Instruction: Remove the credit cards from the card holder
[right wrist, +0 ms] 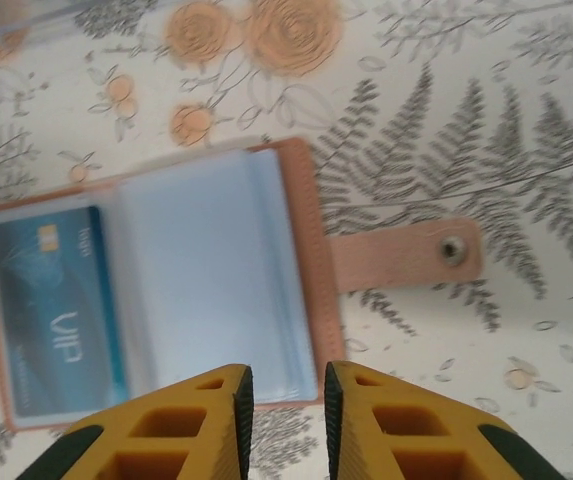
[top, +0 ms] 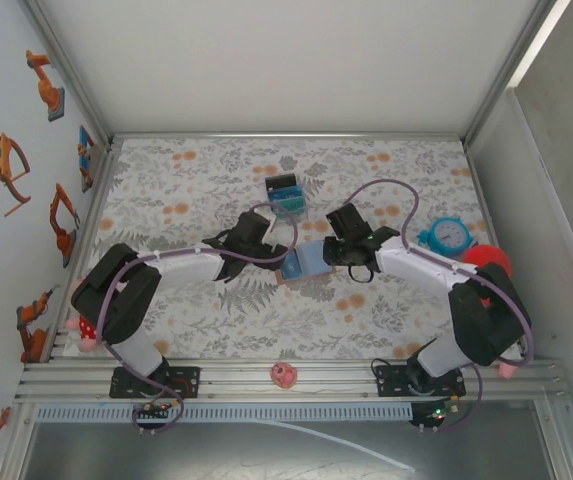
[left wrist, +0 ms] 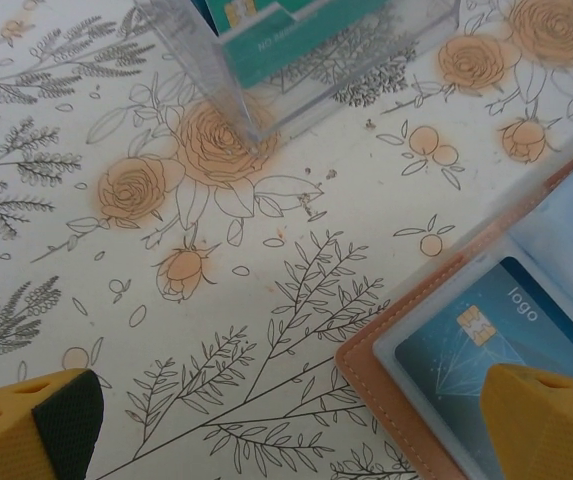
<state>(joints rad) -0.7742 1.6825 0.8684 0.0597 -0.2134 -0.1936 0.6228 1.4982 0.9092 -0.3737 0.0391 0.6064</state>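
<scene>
The card holder (top: pixel 309 264) lies open and flat on the flowered cloth between my two grippers, its tan rim around pale blue-grey pockets (right wrist: pixel 206 270). One of the credit cards (right wrist: pixel 56 310), blue with a gold chip, sits in the outer pocket; it also shows as the blue card (left wrist: pixel 496 340) in the left wrist view. The holder's snap strap (right wrist: pixel 406 255) lies stretched out on the cloth. My left gripper (left wrist: pixel 286 415) is wide open just above the cloth, one finger (left wrist: pixel 546 420) over the holder's corner. My right gripper (right wrist: pixel 284 420) has a narrow empty gap, its tips over the holder's edge.
A clear box of teal cards (top: pixel 286 195) stands just behind the holder, close to the left gripper (top: pixel 249 232). At the right lie a teal round timer (top: pixel 449 235) and a red object (top: pixel 486 258). A small pink thing (top: pixel 284 375) rests on the front rail.
</scene>
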